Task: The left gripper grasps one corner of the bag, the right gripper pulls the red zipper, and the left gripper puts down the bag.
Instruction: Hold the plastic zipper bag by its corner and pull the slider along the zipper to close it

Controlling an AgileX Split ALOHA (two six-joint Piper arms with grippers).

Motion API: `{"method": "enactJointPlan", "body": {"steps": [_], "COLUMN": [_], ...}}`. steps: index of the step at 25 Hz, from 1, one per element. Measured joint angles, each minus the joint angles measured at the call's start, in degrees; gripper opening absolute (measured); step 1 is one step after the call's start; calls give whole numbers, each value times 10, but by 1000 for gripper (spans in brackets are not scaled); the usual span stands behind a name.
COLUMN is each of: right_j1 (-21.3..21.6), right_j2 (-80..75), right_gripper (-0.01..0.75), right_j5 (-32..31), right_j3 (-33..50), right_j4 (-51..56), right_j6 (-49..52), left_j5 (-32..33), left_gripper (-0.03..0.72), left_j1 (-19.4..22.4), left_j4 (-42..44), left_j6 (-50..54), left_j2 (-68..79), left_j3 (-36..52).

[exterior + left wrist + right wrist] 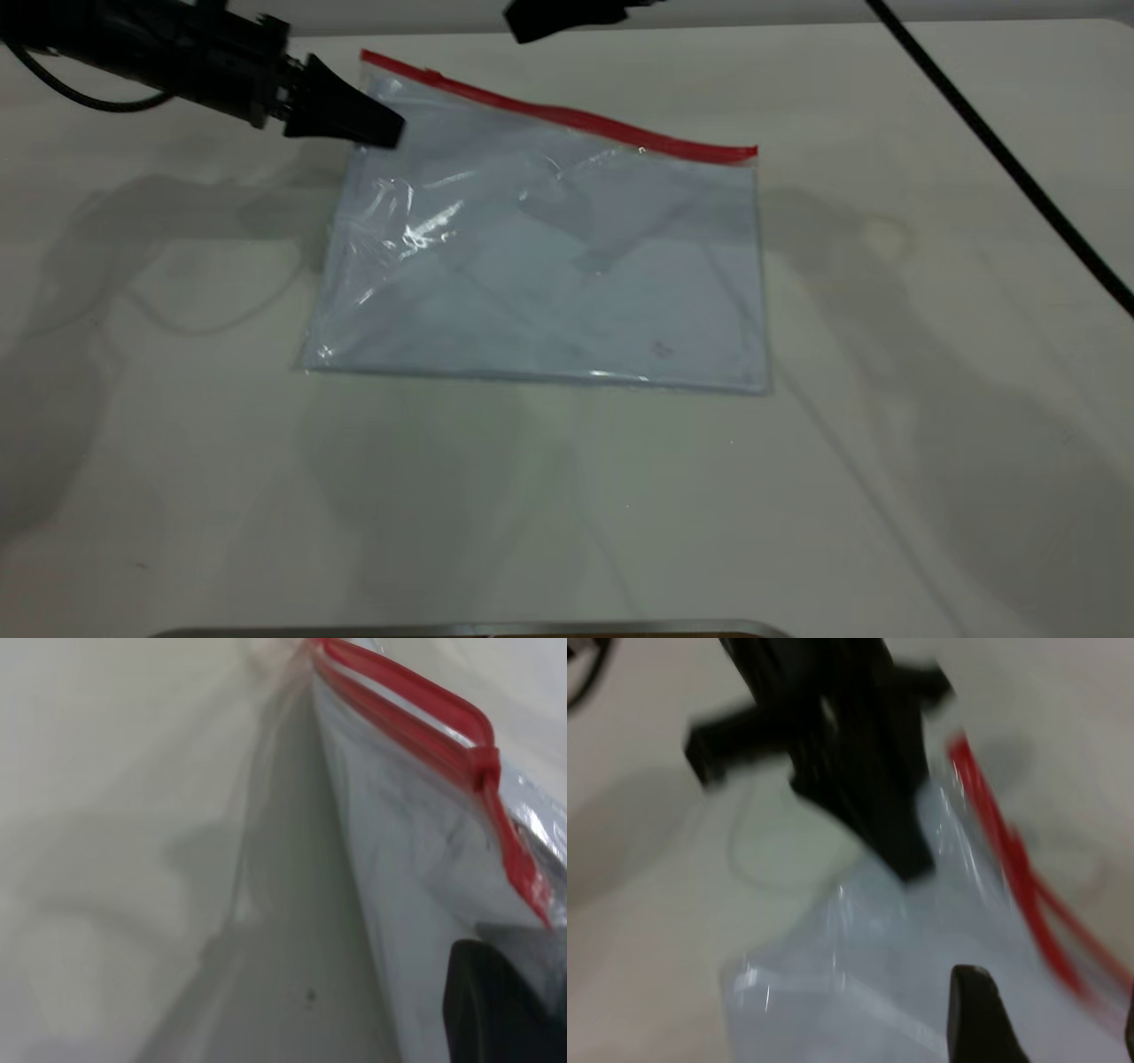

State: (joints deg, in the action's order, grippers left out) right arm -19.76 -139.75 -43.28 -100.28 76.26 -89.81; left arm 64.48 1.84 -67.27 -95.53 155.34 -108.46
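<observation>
The bag (549, 266), a clear pouch with white sheets inside, lies flat on the white table (177, 461). The red zipper (567, 115) runs along its far edge, and the small slider (485, 771) sits close to the left corner (368, 60). My left gripper (385, 133) comes in from the far left, shut on the bag's side edge just below that corner, which is raised slightly. One of its fingers (496, 1010) shows over the plastic. My right gripper (554, 19) hangs above the zipper at the far edge, open (1050, 1001), touching nothing. From there the left gripper (908, 859) and the zipper (1001, 842) are in sight.
A black cable (1001, 151) crosses the table's far right corner diagonally. A grey metal edge (469, 629) shows along the near side. Bare tabletop surrounds the bag in front and to both sides.
</observation>
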Motion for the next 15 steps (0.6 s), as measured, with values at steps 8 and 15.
{"method": "enactJointPlan", "body": {"steps": [8,15], "right_j1": [-20,-20], "right_j2": [-56,-79], "right_gripper": [435,435], "right_j5": [-23,-40], "right_j3": [-27,-28], "right_j4": [22,30], "right_j6": [-61,-82], "left_j5": [5,7], "left_gripper": [53,53], "left_j1": [-42,-61], "left_j4": [65,72], "left_j6": [-44,-105], "left_j2": [0,-3], "left_j3": [0,0]}}
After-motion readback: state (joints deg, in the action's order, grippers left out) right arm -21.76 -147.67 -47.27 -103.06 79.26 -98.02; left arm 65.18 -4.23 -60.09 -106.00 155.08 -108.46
